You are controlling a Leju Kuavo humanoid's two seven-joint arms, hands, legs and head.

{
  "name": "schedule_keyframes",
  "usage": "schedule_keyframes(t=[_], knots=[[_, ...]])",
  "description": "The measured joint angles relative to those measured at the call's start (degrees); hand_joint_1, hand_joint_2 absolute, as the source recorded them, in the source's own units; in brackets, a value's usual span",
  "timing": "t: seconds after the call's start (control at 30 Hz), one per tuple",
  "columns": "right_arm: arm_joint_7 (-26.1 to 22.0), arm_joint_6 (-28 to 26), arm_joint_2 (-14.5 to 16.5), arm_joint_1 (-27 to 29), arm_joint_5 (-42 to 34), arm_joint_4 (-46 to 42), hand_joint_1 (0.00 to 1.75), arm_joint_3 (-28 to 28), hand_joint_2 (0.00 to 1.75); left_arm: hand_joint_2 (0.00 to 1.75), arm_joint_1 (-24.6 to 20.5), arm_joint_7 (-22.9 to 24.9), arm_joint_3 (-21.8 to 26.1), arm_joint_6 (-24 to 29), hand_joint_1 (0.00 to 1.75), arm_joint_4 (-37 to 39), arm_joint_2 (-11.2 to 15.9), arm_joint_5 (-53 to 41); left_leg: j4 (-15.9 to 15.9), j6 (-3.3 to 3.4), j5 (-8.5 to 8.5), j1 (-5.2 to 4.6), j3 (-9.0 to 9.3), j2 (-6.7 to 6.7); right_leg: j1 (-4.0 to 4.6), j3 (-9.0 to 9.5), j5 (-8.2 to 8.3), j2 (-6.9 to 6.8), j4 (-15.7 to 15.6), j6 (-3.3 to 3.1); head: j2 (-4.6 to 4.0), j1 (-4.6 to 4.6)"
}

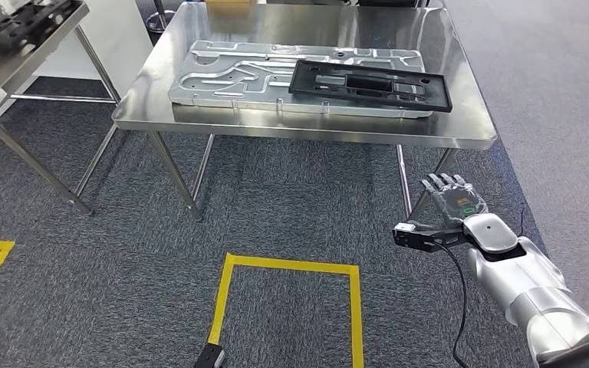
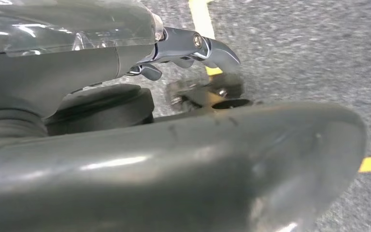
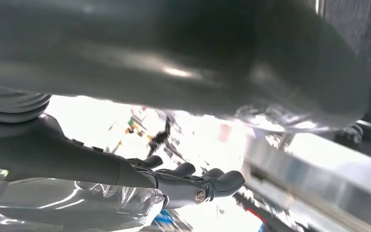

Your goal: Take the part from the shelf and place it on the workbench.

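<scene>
A flat black frame-shaped part (image 1: 372,84) lies on a large silver machined plate (image 1: 230,73) on the steel workbench (image 1: 307,129). My right hand (image 1: 451,205) hangs below the workbench's front right corner, near its leg. Its fingers are stretched out and apart, with nothing in them. In the right wrist view the same hand (image 3: 183,186) has its dark fingers (image 3: 222,181) extended under the bright table edge (image 3: 319,186). My left hand (image 2: 174,159) hangs over the carpet in the left wrist view, fingers (image 2: 207,48) loosely extended and holding nothing.
A second steel table (image 1: 15,73) stands at the far left with another black part (image 1: 23,23) on it. Yellow tape (image 1: 287,267) marks a square on the grey carpet in front of the workbench. Yellow tape (image 2: 203,19) also runs under my left hand.
</scene>
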Motion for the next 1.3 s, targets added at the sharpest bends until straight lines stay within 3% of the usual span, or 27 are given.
schedule_keyframes(t=[0.03,0.1,0.17,0.23,0.3,0.33,0.4,0.43,0.47,0.5,0.53,0.57,0.6,0.63,0.7,0.73,0.8,0.83,0.87,0.97,1.0,1.03,1.07,1.13,1.2,1.23,1.3], knots=[[0.2,-0.5,0.0,0.9,-0.3,0.0,0.0,-0.2,0.0,0.0,0.0,0.1,0.0,0.1,0.0,0.0,0.0,0.0,0.9,-0.05,0.96,0.02,0.88,0.01,0.01,-0.89,0.64,-0.03,0.1,0.1,0.0,-0.01],[0.7,-2.1,0.0,3.3,-0.9,0.1,0.0,-1.0,0.0,0.0,0.0,0.2,0.0,0.2,0.0,0.0,0.0,0.0,-3.3,0.18,3.71,0.02,5.52,0.01,0.02,-2.49,1.76,-0.05,0.5,0.42,0.0,-0.01],[1.4,-4.0,0.0,6.2,-1.3,0.1,0.0,-2.0,0.0,0.0,-0.2,0.3,0.0,0.4,0.0,0.0,0.0,0.1,-11.8,0.74,3.04,-0.2,11.99,-0.01,0.18,-3.61,2.64,-0.12,1.0,0.91,0.01,0.0],[2.1,-6.1,0.1,9.3,-1.6,0.3,0.0,-3.0,0.0,0.0,-0.3,0.4,0.0,0.5,0.0,0.0,0.0,0.1,-16.8,1.42,1.37,-0.52,14.94,-0.08,0.23,-3.95,3.56,-0.28,1.1,1.55,0.01,0.01],[2.6,-7.7,0.1,12.7,-2.0,0.6,0.0,-4.1,0.0,0.0,-0.1,0.5,0.0,0.6,0.0,0.0,0.0,0.1,-17.4,2.28,2.08,-0.51,14.5,-0.04,0.05,-4.04,4.16,-0.28,1.0,2.3,0.0,0.01],[2.9,-8.3,0.1,14.3,-2.2,0.8,0.0,-4.7,0.0,0.0,-0.1,0.5,0.0,0.7,0.0,0.0,-0.1,0.1,-17.6,2.78,2.77,-0.42,14.11,0.02,-0.06,-4.4,3.14,-0.11,1.6,2.67,0.0,0.02],[3.3,-9.4,0.1,17.6,-2.6,1.2,0.0,-6.4,0.0,0.0,-0.1,0.6,-0.1,1.0,0.0,0.0,-0.1,0.1,-17.8,3.49,4.37,-0.25,12.77,0.13,-0.37,-5.91,-2.05,0.33,5.9,3.29,-0.01,0.02],[3.2,-9.7,0.1,19.2,-3.1,1.4,0.0,-7.5,0.0,0.0,-0.1,0.8,-0.1,1.0,0.0,0.0,-0.1,0.1,-17.8,3.63,5.11,-0.26,11.86,0.1,-0.43,-6.89,-5.22,0.44,9.6,3.57,-0.01,0.03],[2.9,-10.0,0.0,20.8,-3.9,1.4,0.0,-8.9,0.0,0.0,0.0,0.9,-0.2,1.1,0.0,0.0,-0.1,0.1,-17.8,3.61,5.82,-0.27,10.87,0.1,-0.5,-7.66,-7.37,0.49,13.4,3.82,-0.01,0.03],[2.2,-10.0,0.1,22.3,-4.9,1.5,0.0,-10.6,0.0,0.0,0.0,1.2,-0.4,1.1,0.0,0.0,-0.1,0.1,-17.7,3.54,6.51,-0.27,9.88,0.1,-0.58,-7.89,-8.09,0.5,16.4,4.04,-0.01,0.03],[1.3,-10.1,0.1,23.8,-5.9,1.5,0.0,-12.2,0.0,0.0,0.0,1.4,-0.6,1.1,0.0,0.0,-0.1,0.0,-17.6,3.41,7.16,-0.27,8.89,0.1,-0.68,-7.33,-7.5,0.51,17.8,4.18,-0.01,0.03],[0.6,-10.1,0.1,25.1,-6.8,1.5,0.0,-13.9,0.0,0.0,0.0,1.6,-0.9,1.1,0.0,0.0,-0.1,0.0,-17.4,3.25,7.77,-0.26,7.94,0.11,-0.81,-5.73,-6.05,0.51,17.1,4.25,-0.01,0.03],[0.0,-10.3,0.1,26.2,-7.4,1.4,0.0,-15.4,0.0,0.0,-0.1,1.8,-1.1,1.1,0.0,0.0,-0.2,0.0,-17.2,3.04,8.3,-0.24,7.11,0.11,-0.94,-3.11,-4.7,0.51,14.5,4.24,0.0,0.03],[-0.4,-10.6,0.1,27.1,-7.8,1.4,0.0,-16.8,0.0,0.0,-0.2,1.9,-1.2,1.0,0.0,0.0,-0.2,0.0,-17.0,2.77,8.75,-0.3,6.41,0.11,-1.0,0.4,-4.37,0.55,10.4,4.14,0.0,0.03],[-0.9,-11.4,0.1,28.4,-8.2,1.3,0.0,-19.4,0.0,0.0,-0.4,2.1,-1.5,0.9,0.0,0.0,-0.2,0.0,-16.5,2.11,9.56,-0.44,5.61,0.18,-0.81,6.02,-5.83,0.7,2.7,3.43,0.0,0.02],[-1.0,-11.7,0.2,29.0,-8.4,1.2,0.0,-20.5,0.0,0.0,-0.6,2.2,-1.5,0.8,0.0,0.0,-0.2,0.0,-16.5,1.75,10.0,-0.47,5.46,0.22,-0.61,7.32,-6.61,0.74,0.6,2.95,-0.01,0.02],[-1.1,-12.0,0.3,30.3,-8.7,1.2,0.0,-22.5,0.0,0.0,-0.7,2.5,-1.7,0.6,0.0,0.0,-0.2,0.0,-16.5,0.99,10.69,-0.38,5.24,0.26,-0.48,6.95,-6.13,0.57,0.0,1.82,-0.01,0.02],[-1.2,-12.0,0.3,30.8,-9.0,1.2,0.0,-23.3,0.0,0.0,-0.6,2.6,-1.8,0.7,0.0,0.0,-0.2,0.0,-16.0,0.71,9.93,-0.29,4.82,0.25,-0.5,6.43,-5.53,0.42,-0.1,1.22,-0.01,0.02],[-1.2,-11.9,0.4,31.2,-9.1,1.2,0.0,-24.0,0.0,0.0,-0.6,2.6,-1.9,0.7,0.0,0.0,-0.2,0.0,-14.5,0.48,7.96,-0.2,4.08,0.24,-0.55,5.72,-4.81,0.28,-0.1,0.66,-0.01,0.02],[-1.3,-11.5,0.6,32.1,-9.4,1.3,0.0,-25.7,0.0,0.0,-0.7,2.6,-2.1,1.0,0.0,0.0,-0.2,0.0,-4.3,0.13,-0.76,-0.02,1.35,0.22,-0.27,2.92,-2.57,0.14,-0.1,-0.14,-0.01,0.01],[-1.3,-11.4,0.6,32.3,-9.5,1.3,0.0,-26.1,0.0,0.0,-0.8,2.6,-2.1,1.1,0.0,0.0,-0.2,0.0,-1.1,0.1,-1.78,-0.02,1.09,0.23,-0.12,1.92,-1.84,0.13,0.0,-0.18,-0.01,0.0],[-1.3,-11.4,0.6,32.6,-9.5,1.3,0.0,-26.4,0.0,0.0,-0.8,2.6,-2.2,1.1,0.0,0.0,-0.2,0.0,0.6,0.18,-1.31,-0.03,1.61,0.23,0.04,0.88,-1.13,0.11,0.1,-0.17,-0.01,0.01],[-1.3,-11.4,0.6,32.7,-9.5,1.3,0.0,-26.7,0.0,0.0,-0.8,2.6,-2.3,1.1,0.0,0.0,-0.2,0.0,0.4,0.39,0.14,-0.08,3.04,0.22,0.2,-0.13,-0.46,0.11,0.3,-0.14,-0.01,0.01],[-1.1,-11.3,0.7,32.9,-9.4,1.3,0.0,-27.2,0.0,0.0,-0.9,2.5,-2.4,1.3,0.0,0.0,-0.2,0.0,-5.7,1.29,2.37,-0.36,8.83,0.24,0.44,-1.88,0.7,0.12,0.6,-0.01,0.0,0.0],[-0.7,-11.1,0.9,33.0,-9.3,1.4,0.0,-27.7,0.0,0.0,-1.2,2.4,-2.4,1.7,0.0,0.0,-0.1,0.0,-14.6,2.12,1.0,-0.81,15.45,0.39,0.66,-2.81,1.55,0.03,1.0,0.36,0.01,0.0],[-0.4,-10.9,1.0,33.1,-9.2,1.5,0.0,-28.0,0.0,0.0,-1.3,2.3,-2.5,2.0,0.0,0.0,0.0,0.0,-17.5,2.35,0.05,-0.99,17.3,0.44,0.62,-2.97,1.98,-0.1,1.1,0.65,0.01,0.0],[0.1,-10.6,1.2,33.4,-9.3,1.8,0.0,-28.6,0.0,0.0,-1.2,2.2,-2.6,2.3,0.0,0.0,0.0,0.0,-19.3,2.62,0.12,-1.02,17.86,0.43,0.46,-3.24,2.74,-0.47,1.4,1.38,0.0,0.01]])
